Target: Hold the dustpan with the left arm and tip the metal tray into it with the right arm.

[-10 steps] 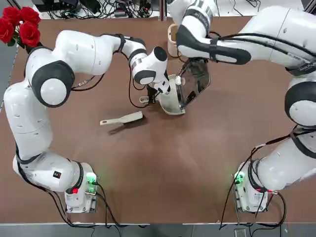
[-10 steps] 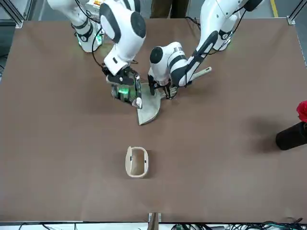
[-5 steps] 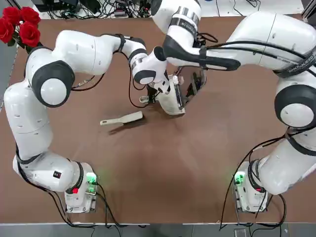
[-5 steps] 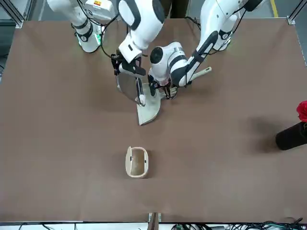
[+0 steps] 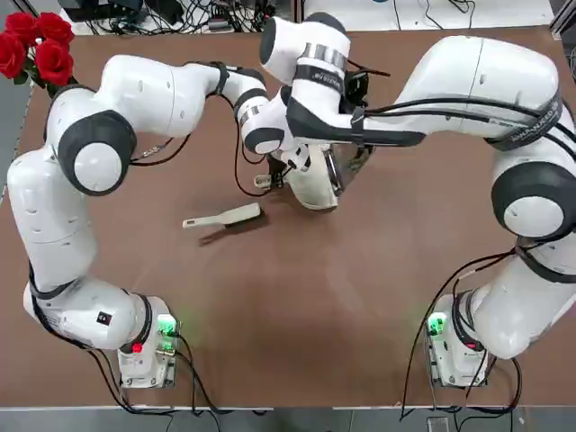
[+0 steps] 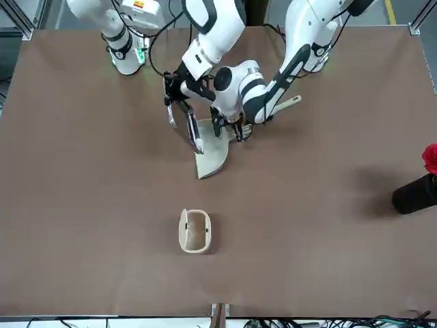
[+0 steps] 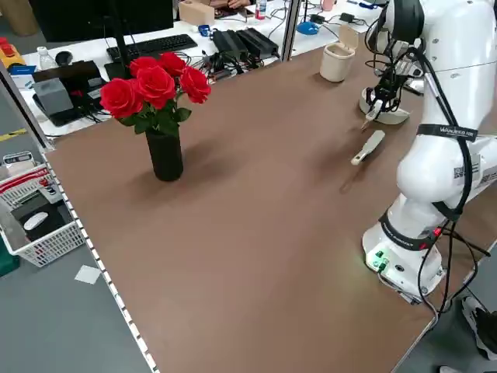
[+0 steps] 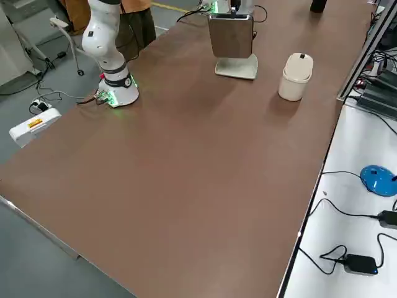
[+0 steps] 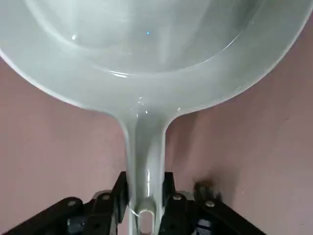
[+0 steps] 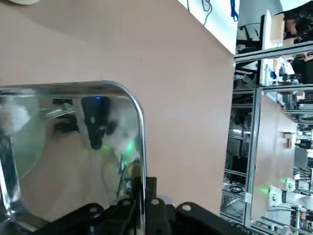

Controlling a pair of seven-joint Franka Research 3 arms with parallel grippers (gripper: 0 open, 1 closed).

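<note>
Pinching the dustpan's handle, the left jaws (image 9: 146, 200) hold the dustpan (image 9: 146, 63) near the desk (image 6: 102, 225), while the right jaws (image 10: 145, 196) clamp the upended metal tray's rim (image 10: 143, 142) beside it.

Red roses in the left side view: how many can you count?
5: one at the left, one in the middle, two behind it, one at the right. More may be hidden.
</note>
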